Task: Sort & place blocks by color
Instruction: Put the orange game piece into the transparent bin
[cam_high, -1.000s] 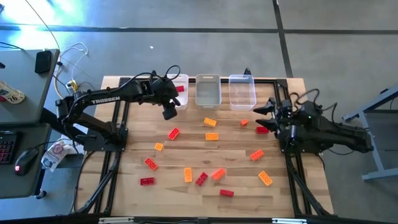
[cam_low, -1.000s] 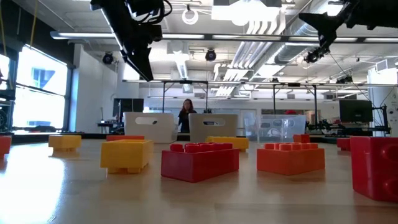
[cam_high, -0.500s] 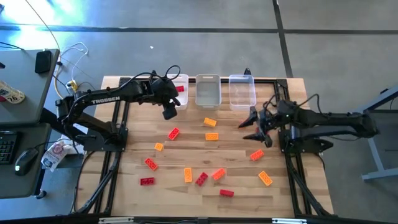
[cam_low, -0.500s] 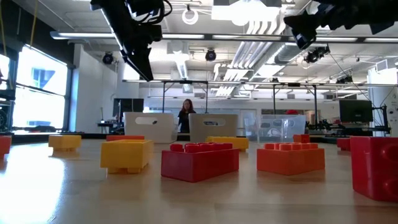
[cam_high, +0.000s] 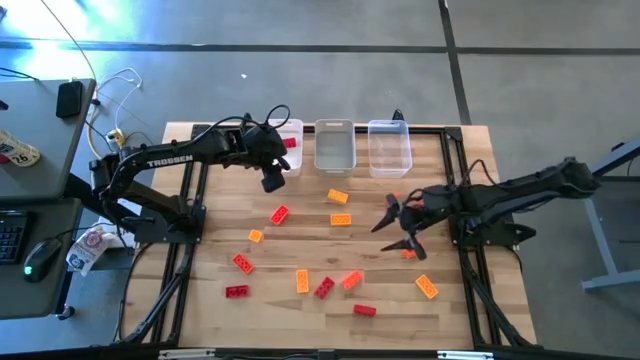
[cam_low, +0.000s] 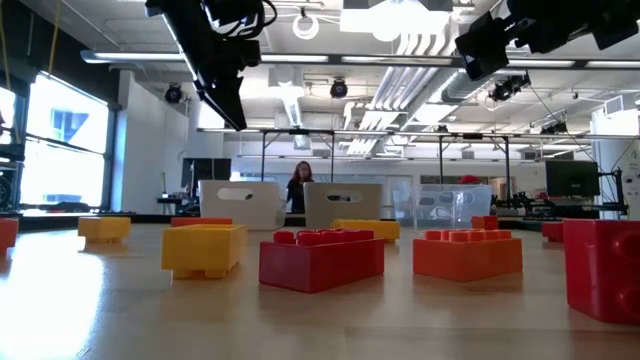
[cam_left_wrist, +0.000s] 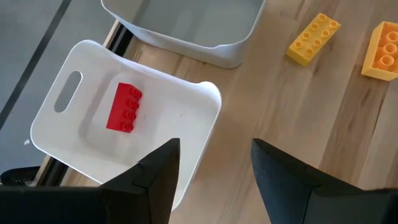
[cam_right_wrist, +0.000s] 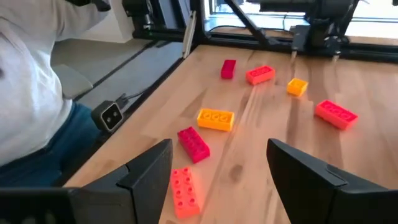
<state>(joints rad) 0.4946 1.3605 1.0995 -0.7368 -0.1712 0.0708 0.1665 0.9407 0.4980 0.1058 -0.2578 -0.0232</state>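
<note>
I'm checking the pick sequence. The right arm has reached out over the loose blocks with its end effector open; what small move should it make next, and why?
Probably lower the right end effector onto the orange-red block just beside it. Its fingers are open and empty, it hangs above the table, and only one red block sits in the left bin. The left end effector hovers there.

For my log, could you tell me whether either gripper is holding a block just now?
Nothing is held: the left gripper and the right gripper both show open, empty jaws.

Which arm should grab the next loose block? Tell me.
Right. The right gripper is open and out over loose blocks such as an orange-red block; the left gripper hangs near the bin.
</note>
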